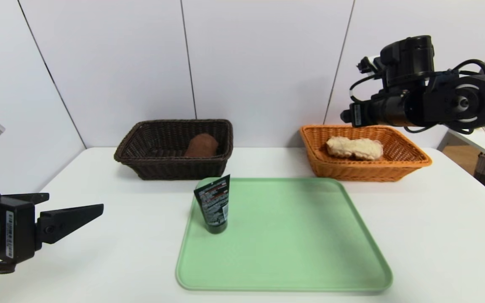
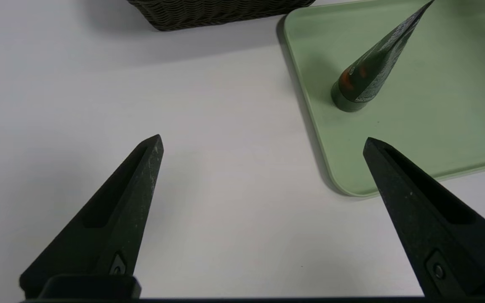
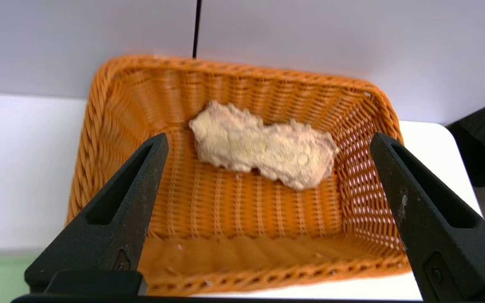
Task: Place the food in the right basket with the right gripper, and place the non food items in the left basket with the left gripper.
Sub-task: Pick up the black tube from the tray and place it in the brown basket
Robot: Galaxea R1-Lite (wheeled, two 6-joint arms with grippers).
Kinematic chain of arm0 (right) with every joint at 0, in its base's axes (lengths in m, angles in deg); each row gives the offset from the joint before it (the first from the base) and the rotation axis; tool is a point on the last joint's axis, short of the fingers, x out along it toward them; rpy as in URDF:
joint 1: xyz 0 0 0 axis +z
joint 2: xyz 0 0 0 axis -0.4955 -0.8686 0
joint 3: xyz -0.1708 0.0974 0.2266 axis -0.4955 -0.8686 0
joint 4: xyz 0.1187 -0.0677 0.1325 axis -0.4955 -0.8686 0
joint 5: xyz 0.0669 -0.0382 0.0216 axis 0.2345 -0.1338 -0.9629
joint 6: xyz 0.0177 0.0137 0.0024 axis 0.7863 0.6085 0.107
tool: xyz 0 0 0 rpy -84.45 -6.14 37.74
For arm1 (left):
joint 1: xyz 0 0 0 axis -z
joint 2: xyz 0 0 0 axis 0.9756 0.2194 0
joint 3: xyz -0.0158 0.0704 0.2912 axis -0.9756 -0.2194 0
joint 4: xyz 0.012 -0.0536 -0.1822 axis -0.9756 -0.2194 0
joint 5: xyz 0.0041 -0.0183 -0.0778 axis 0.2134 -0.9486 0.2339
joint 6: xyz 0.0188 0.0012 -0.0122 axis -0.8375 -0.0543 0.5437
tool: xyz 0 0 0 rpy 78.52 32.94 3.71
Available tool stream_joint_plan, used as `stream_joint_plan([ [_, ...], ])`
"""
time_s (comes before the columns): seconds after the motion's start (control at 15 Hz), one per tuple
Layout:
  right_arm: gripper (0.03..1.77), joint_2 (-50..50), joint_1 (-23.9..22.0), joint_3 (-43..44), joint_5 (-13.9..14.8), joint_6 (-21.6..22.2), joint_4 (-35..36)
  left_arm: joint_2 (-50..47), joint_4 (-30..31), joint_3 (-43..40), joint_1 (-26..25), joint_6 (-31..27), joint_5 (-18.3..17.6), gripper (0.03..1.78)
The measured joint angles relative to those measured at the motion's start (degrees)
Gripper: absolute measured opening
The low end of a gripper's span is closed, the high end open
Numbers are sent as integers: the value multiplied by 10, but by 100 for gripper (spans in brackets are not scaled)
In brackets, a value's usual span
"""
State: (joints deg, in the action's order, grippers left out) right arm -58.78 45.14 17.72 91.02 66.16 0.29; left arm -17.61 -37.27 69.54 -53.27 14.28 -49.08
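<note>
A white tabletop [image 1: 436, 235] stands against pale wall panels, with a green tray [image 1: 284, 269] near its front. In the head view, the dark brown left basket [image 1: 141, 164] sits at the back left with the brown rolled towel [image 1: 201, 146] inside it. The orange right basket [image 1: 406, 164] sits at the back right, holding the food [image 1: 355, 148], a pale lumpy loaf. A dark squeeze tube [image 1: 213, 206] stands upright on its cap at the tray's left edge. The left end effector [image 1: 72, 219] is raised at the left, well apart from the tube. The right arm [image 1: 427, 92] is raised over the orange basket's far right side.

The left wrist view shows the left end effector [image 2: 263, 143] released, its two black fingers [image 2: 129, 198] spread wide above bare tabletop beside the tray's corner, nothing between them. The tube [image 2: 369, 71] stands on the tray beyond, and a corner of the dark basket [image 2: 209, 12] shows farther off.

The right wrist view shows the right end effector [image 3: 267, 141] released, fingers [image 3: 129, 198] wide apart and empty, above the orange basket [image 3: 99, 139]. The loaf [image 3: 263, 147] lies on the basket floor, clear of both fingers.
</note>
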Motion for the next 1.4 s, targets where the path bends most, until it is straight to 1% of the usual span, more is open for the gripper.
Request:
stream_joint_plan([
  [0.27, 168, 74, 4, -66, 0, -5, 1, 22, 7, 10, 33, 1, 0, 169],
  [0.47, 169, 140, 11, -100, -2, -1, 1, 46, 42, 0, 61, 6, 2, 169],
  [0.6, 169, 188, 14, -124, -2, -1, -1, 69, 102, -25, 78, 8, 3, 169],
  [0.8, 169, 259, 15, -140, -2, -3, -7, 115, 250, -94, 99, 13, 4, 169],
  [0.93, 169, 305, 18, -149, -2, -5, -12, 147, 324, -124, 120, 32, 5, 169],
  [1.0, 169, 324, 18, -154, -2, -5, -18, 161, 339, -133, 135, 45, 5, 169],
  [1.13, 169, 353, 18, -160, -3, -2, -39, 184, 343, -138, 162, 63, 7, 169],
  [1.27, 169, 371, 16, -166, -4, -1, -42, 206, 348, -138, 177, 75, 9, 169],
  [1.4, 169, 385, 15, -172, -5, -1, -42, 228, 384, -139, 184, 77, 10, 169],
])
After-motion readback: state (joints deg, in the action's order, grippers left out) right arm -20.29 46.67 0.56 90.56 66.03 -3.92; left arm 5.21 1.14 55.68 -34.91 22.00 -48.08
